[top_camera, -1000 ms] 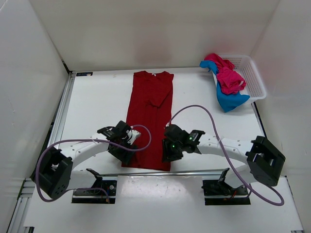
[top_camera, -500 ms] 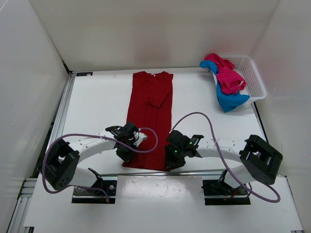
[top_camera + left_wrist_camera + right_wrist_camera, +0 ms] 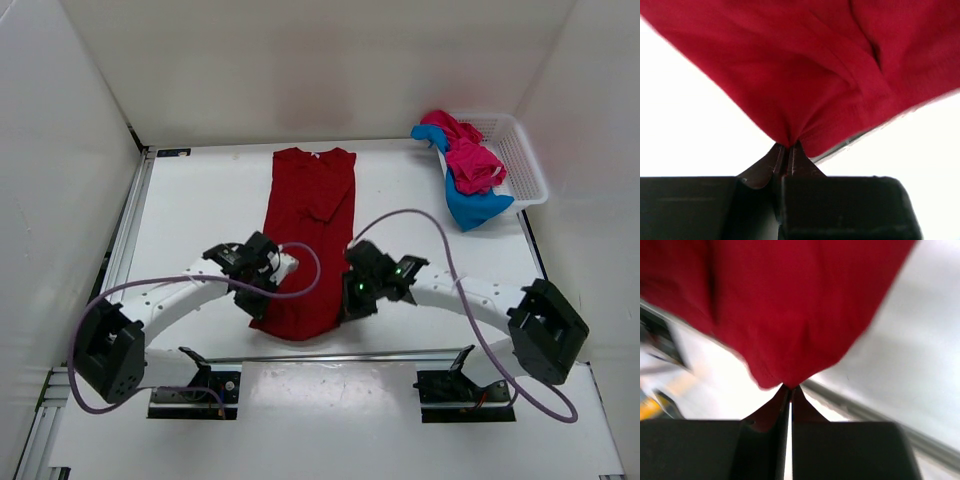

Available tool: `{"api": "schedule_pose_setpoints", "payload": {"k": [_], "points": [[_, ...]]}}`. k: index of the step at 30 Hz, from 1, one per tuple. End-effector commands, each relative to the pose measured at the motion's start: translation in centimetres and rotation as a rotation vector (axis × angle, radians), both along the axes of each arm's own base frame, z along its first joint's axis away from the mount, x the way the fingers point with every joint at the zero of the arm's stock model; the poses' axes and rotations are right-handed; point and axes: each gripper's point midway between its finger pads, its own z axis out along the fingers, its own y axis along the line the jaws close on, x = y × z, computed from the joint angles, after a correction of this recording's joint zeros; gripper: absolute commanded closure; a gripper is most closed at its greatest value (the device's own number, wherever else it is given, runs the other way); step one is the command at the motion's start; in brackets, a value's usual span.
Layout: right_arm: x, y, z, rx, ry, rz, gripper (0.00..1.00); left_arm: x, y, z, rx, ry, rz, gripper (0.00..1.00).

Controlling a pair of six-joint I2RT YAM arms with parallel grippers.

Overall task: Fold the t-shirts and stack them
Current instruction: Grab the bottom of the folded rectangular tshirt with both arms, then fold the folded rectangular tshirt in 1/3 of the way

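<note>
The dark red t-shirt [image 3: 308, 225] lies lengthwise down the middle of the table, folded into a narrow strip, collar at the far end. My left gripper [image 3: 262, 300] is shut on its near left hem corner [image 3: 787, 142]. My right gripper [image 3: 350, 300] is shut on the near right hem corner [image 3: 788, 383]. Both corners are lifted off the table, and the hem sags between them. The pink-magenta t-shirt [image 3: 470, 155] and the blue t-shirt [image 3: 470, 205] lie crumpled together, spilling over the basket's left end at the back right.
A white mesh basket [image 3: 520, 160] stands at the back right against the wall. White walls close in the table on the left, back and right. A metal rail [image 3: 330, 355] runs along the near edge in front of the arm bases.
Both grippers closed on the red shirt's near hem corners and have lifted them, drawing the hem away from the near edge toward the far end.
</note>
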Motion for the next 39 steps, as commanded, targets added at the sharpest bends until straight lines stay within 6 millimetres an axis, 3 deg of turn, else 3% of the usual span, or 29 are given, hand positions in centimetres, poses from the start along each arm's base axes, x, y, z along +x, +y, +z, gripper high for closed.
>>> {"api": "schedule_pose_setpoints", "payload": {"k": [1,3,4,6,7,8,9,10,11,13,14,15,21,27,29,31,32,33,34,36,37,38,39], "points": [[6.0,0.1,5.0,0.044,-0.126,-0.056,1.00,3.9,0.4,4.1,-0.023,-0.082,0.103,0.90],[7.9,-0.6,5.6,0.017,-0.145,-0.035,1.00,5.7,0.8,5.1,-0.011,-0.084,0.150,0.90],[10.3,-0.6,6.2,0.013,-0.162,-0.060,1.00,8.1,0.8,6.0,-0.015,-0.093,0.194,0.90],[12.5,-1.0,6.6,-0.007,-0.190,-0.046,1.00,10.7,0.7,6.7,-0.018,-0.101,0.233,0.90],[14.8,-1.2,7.0,-0.016,-0.209,-0.071,1.00,12.1,1.1,6.0,0.004,-0.066,0.263,0.90],[16.0,-1.3,7.1,-0.018,-0.219,-0.078,1.00,14.8,0.3,7.8,-0.028,-0.123,0.276,0.90],[17.2,-1.5,7.2,-0.021,-0.236,-0.078,1.00,15.9,0.2,8.0,-0.028,-0.123,0.285,0.90],[19.4,-1.6,7.2,-0.024,-0.245,-0.104,1.00,17.3,0.2,6.9,-0.006,-0.103,0.297,0.90],[20.4,-1.6,7.1,-0.018,-0.243,-0.105,1.00,19.5,-0.1,8.1,-0.028,-0.144,0.313,0.90],[22.5,-1.9,5.7,-0.027,-0.214,-0.125,1.00,21.3,-0.2,7.8,-0.028,-0.146,0.325,0.90],[23.6,-1.7,6.1,-0.014,-0.227,-0.125,1.00,22.6,-0.7,7.2,-0.026,-0.143,0.325,0.90],[24.6,-2.2,4.9,-0.029,-0.206,-0.144,1.00,23.3,-0.6,6.9,-0.024,-0.140,0.334,0.90],[28.0,-2.4,3.1,0.002,-0.164,-0.149,1.00,26.6,-0.8,4.2,0.006,-0.137,0.351,0.90],[30.7,-1.4,2.8,0.054,-0.153,-0.155,1.00,28.4,-0.3,2.5,0.038,-0.150,0.370,0.90],[31.0,-0.7,2.2,0.073,-0.127,-0.141,0.97,29.0,-0.2,2.9,0.037,-0.173,0.374,0.88],[31.7,-0.3,2.5,0.081,-0.134,-0.148,0.85,29.2,-0.2,2.5,0.045,-0.177,0.376,0.78],[32.1,-1.2,1.5,0.044,-0.123,-0.181,0.64,29.7,0.1,2.6,0.059,-0.201,0.384,0.70],[32.4,-1.3,1.8,0.038,-0.130,-0.201,0.58,30.0,0.3,2.6,0.066,-0.216,0.389,0.57],[32.8,-1.9,1.8,0.039,-0.125,-0.222,0.56,30.4,0.8,3.0,0.071,-0.229,0.401,0.37],[33.3,-3.2,1.5,0.036,-0.103,-0.273,0.49,31.6,1.2,4.0,0.068,-0.272,0.419,0.26],[32.9,-3.6,0.8,0.034,-0.076,-0.277,0.49,32.1,2.2,5.5,0.055,-0.303,0.445,0.23],[32.8,-4.3,2.2,0.047,-0.090,-0.302,0.49,32.2,2.7,6.5,0.046,-0.322,0.457,0.09],[32.5,-4.6,2.6,0.044,-0.096,-0.315,0.48,32.5,3.3,7.6,0.032,-0.352,0.472,0.07]]}}
